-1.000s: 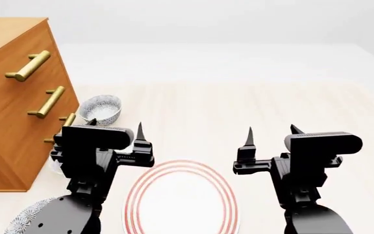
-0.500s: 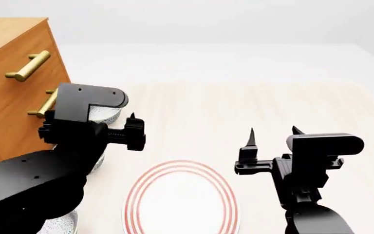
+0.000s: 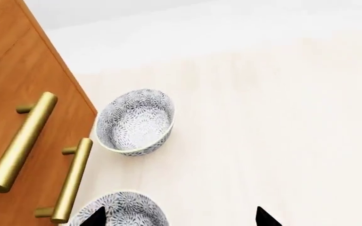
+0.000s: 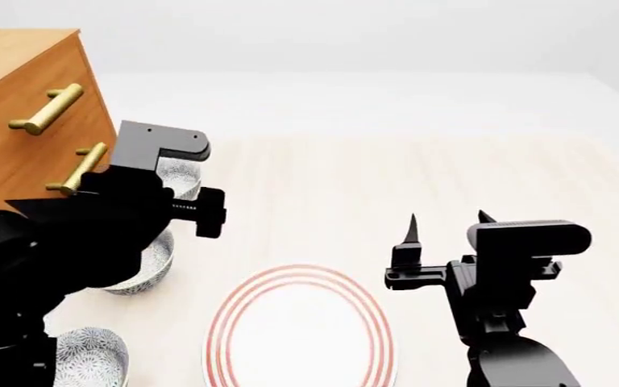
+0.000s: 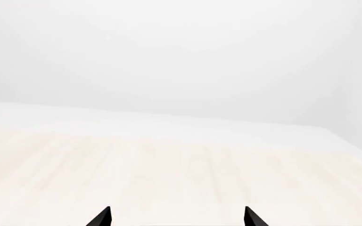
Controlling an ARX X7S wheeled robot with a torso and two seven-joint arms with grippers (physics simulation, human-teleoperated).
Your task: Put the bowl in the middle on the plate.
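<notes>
Swinging out toward the dresser [image 4: 30,145], the left gripper [image 3: 179,217] is now hovering with fingertips spread and empty over the middle bowl [image 4: 146,266], which is sitting beside the dresser, untouched. Nearer the robot, the plate [image 4: 299,330] is waiting bare. The right gripper [image 4: 447,228] is idling, spread.

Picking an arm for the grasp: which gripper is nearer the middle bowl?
Left. The left gripper hovers by the middle bowl; the right gripper is across the plate.
</notes>
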